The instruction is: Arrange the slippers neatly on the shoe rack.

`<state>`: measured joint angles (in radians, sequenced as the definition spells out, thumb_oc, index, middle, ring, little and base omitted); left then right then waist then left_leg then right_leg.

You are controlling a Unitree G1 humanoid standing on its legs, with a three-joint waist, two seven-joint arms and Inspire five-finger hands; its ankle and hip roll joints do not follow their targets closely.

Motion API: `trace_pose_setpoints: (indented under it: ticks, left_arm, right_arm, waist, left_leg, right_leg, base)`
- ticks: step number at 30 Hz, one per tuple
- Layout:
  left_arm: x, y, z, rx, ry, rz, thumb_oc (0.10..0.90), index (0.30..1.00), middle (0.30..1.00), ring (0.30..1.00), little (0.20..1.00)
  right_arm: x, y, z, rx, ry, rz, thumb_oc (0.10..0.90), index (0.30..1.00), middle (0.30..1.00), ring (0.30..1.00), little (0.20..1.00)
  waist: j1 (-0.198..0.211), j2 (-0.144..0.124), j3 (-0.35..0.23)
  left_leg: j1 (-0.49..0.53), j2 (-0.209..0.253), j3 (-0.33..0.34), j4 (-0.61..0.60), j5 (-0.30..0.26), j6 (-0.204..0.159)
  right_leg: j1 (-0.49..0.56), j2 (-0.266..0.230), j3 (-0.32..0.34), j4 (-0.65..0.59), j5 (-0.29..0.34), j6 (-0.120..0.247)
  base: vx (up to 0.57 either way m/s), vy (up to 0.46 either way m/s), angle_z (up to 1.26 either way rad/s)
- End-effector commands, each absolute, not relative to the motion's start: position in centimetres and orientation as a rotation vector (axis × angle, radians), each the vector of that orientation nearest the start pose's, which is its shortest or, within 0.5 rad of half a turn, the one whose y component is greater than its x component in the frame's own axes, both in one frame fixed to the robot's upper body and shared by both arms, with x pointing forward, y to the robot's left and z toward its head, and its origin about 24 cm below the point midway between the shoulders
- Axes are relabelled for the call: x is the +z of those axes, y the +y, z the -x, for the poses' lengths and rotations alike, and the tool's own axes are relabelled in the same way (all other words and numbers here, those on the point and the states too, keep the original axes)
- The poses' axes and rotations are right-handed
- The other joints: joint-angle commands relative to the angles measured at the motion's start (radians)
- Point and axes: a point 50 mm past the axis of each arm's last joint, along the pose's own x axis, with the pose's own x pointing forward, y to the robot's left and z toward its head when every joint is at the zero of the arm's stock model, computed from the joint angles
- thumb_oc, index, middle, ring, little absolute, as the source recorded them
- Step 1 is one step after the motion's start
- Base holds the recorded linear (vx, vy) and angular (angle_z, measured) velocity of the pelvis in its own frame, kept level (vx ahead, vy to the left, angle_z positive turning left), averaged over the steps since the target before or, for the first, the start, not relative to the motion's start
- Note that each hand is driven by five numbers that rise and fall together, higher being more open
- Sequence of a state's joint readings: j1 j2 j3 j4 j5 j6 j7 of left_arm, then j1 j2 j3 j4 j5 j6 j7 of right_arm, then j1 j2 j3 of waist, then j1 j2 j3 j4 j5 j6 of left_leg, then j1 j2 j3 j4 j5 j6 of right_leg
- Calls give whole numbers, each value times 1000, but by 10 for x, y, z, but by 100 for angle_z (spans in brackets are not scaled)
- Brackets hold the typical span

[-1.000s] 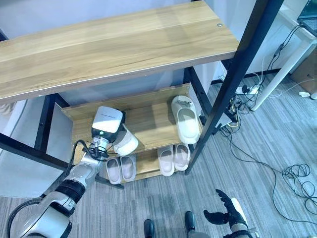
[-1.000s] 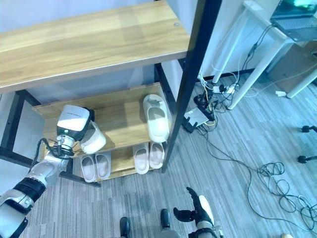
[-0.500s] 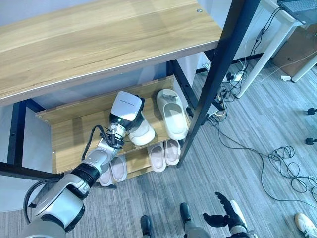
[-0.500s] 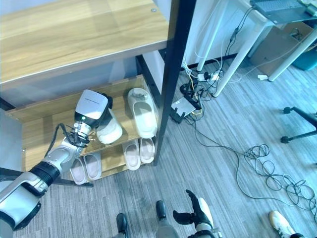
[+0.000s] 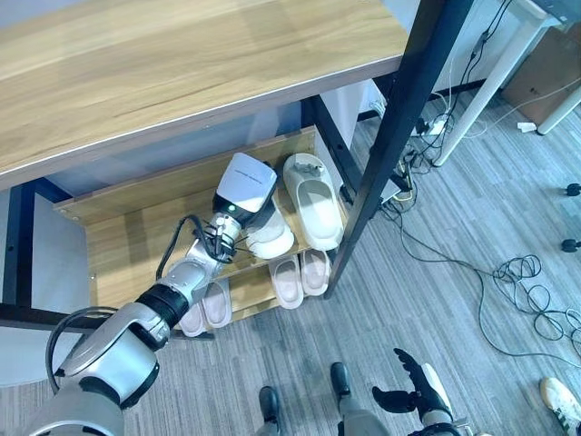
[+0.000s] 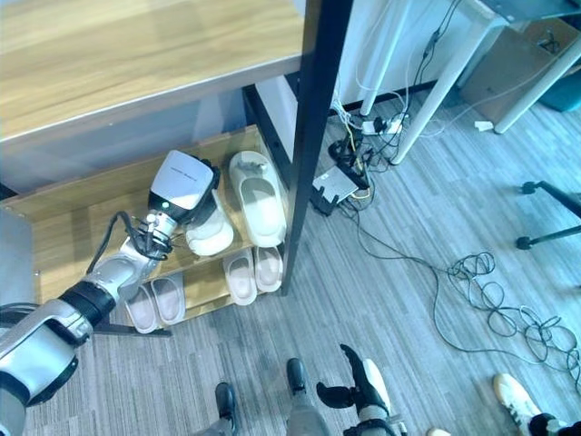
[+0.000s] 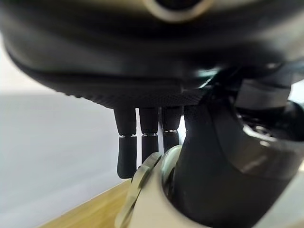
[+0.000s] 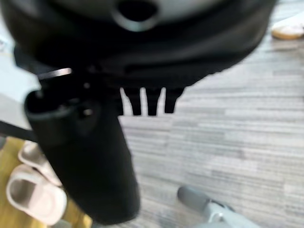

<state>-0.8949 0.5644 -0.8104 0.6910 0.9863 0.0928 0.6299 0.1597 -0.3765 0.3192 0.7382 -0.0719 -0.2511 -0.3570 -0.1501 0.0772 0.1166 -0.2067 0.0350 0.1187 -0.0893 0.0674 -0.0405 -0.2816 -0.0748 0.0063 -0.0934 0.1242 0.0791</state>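
Middle shelf (image 5: pixel 136 236): slipper (image 5: pixel 272 238) half hidden

Right hand (image 8: pixel 85 156), seemingly slippers (image 8: pixel 31 190) beyond

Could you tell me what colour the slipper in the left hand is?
White; the slipper shows best in the right eye view.

On the rack's (image 5: pixel 399 118) middle shelf (image 5: pixel 136 236) I see my left hand (image 5: pixel 247 186) holding one slipper (image 5: pixel 272 238) just left of another (image 5: pixel 313 200); two pairs (image 5: pixel 302 274) sit below.
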Motion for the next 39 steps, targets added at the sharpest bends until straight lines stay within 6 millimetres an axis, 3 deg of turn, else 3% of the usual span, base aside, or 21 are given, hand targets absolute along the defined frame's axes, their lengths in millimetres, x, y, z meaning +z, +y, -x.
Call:
trace_pose_setpoints:
  ticks: [1,6,7,8,9,28,33,34,39]
  left_arm:
    - [202,132,-391,282,-916,-1844,400,300,300,300,300]
    - [212,123,-392,268,-964,-1874,400,300,300,300,300]
    - [212,123,-393,269,-962,-1884,445,368,368,368,368]
    - [212,123,-393,270,-963,-1884,515,472,472,472,472]
    - [213,128,-398,289,-927,-1928,800,900,900,900,900]
    - [199,141,-391,296,-786,-1752,800,900,900,900,900]
    - [190,145,-383,255,-754,-1646,800,900,900,900,900]
    - [187,141,-377,226,-738,-1516,800,900,900,900,900]
    - [183,145,-367,214,-724,-1375,800,900,900,900,900]
  right_arm:
    - [-88,-242,-150,-126,461,599,800,900,900,900,900]
    - [-90,-242,-148,-134,476,593,800,900,900,900,900]
    - [-90,-242,-148,-134,475,593,800,900,900,900,900]
    - [-90,-242,-148,-134,475,592,800,900,900,900,900]
    - [-89,-243,-148,-137,468,585,800,900,900,900,900]
    - [-91,-242,-152,-144,486,557,800,900,900,900,900]
    - [-94,-241,-150,-153,511,538,800,900,900,900,900]
    - [-94,-241,-150,-159,517,537,800,900,900,900,900]
    - [-94,-242,-147,-170,528,535,800,900,900,900,900]
  waist:
    - [-33,-21,19]
    - [-39,-25,29]
    - [-39,-26,29]
    - [-39,-26,29]
    - [-37,-27,27]
    - [-7,-40,28]
    - [7,-41,37]
    - [12,-44,39]
    - [20,-42,36]
  left_leg:
    - [-2,-32,-14,2,-59,-13]
    - [-10,-31,-8,2,-58,-14]
    - [-11,-30,-8,2,-59,-14]
    - [-12,-30,-8,2,-59,-14]
    - [-14,-30,-6,2,-59,-15]
    - [8,-33,-25,2,-58,-13]
    - [10,-34,-31,2,-55,-11]
    - [11,-35,-32,2,-54,-10]
    - [13,-37,-37,2,-51,-9]
  right_leg:
    - [31,2,-16,6,-79,72]
    - [18,4,-8,6,-74,74]
    - [16,4,-8,6,-74,74]
    - [16,4,-8,6,-74,74]
    - [11,4,-9,6,-71,76]
    - [41,6,-25,6,-84,70]
    - [47,5,-29,6,-84,67]
    - [48,4,-32,6,-84,65]
    - [54,2,-35,6,-84,62]
  base:
    - [2,-13,-5]
    - [1,-5,-3]
    - [0,0,0]
    - [0,0,0]
    - [0,0,0]
    - [0,0,0]
    - [-11,2,2]
    - [-14,3,3]
    - [0,0,0]
